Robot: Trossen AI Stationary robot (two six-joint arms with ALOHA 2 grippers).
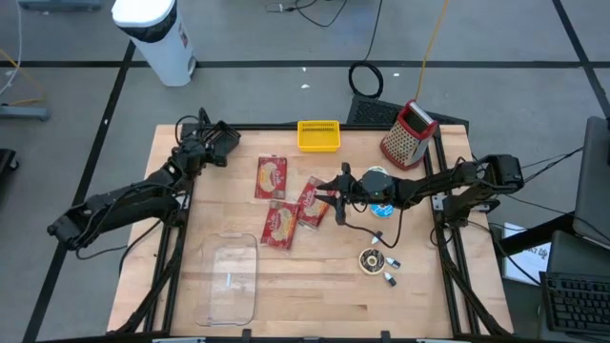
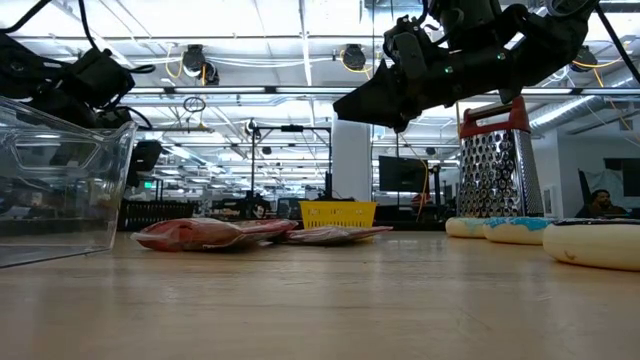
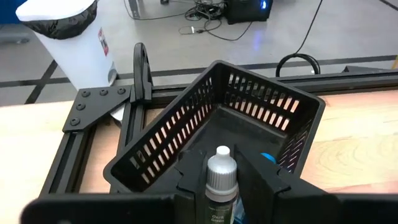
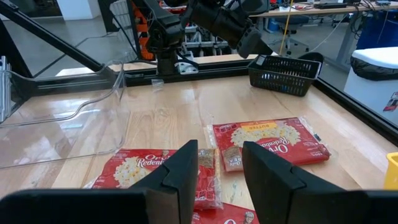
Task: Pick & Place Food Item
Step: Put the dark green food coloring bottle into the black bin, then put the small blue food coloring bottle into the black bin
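- The left gripper (image 3: pixel 221 186) sits at the far left corner of the wooden table (image 1: pixel 315 286), over a black slotted basket (image 3: pixel 249 118) that stands at that corner.
- Its fingers pinch a small dropper bottle (image 3: pixel 221 183) with a grey cap, held upright between them above the basket's open top.
- Something blue lies inside the basket; what it is cannot be told.
- The right gripper (image 4: pixel 221 165) hangs over the middle of the table, reaching in from the right edge, with its fingers spread apart and nothing between them.
- Below and ahead of it lie three red popcorn packets (image 1: pixel 286 200), flat on the wood near the table's centre, touching or overlapping one another; the fingers are above them, not on them.
- A clear plastic container (image 1: pixel 232 276) rests toward the near edge, left of centre, just beside the packets.
- A yellow basket (image 1: pixel 318 135) stands at the far edge, near its middle.
- A metal box grater (image 1: pixel 408 133) with a red top stands toward the far right corner.
- Small round items (image 1: pixel 372 259) lie near the right edge, apart from the packets.
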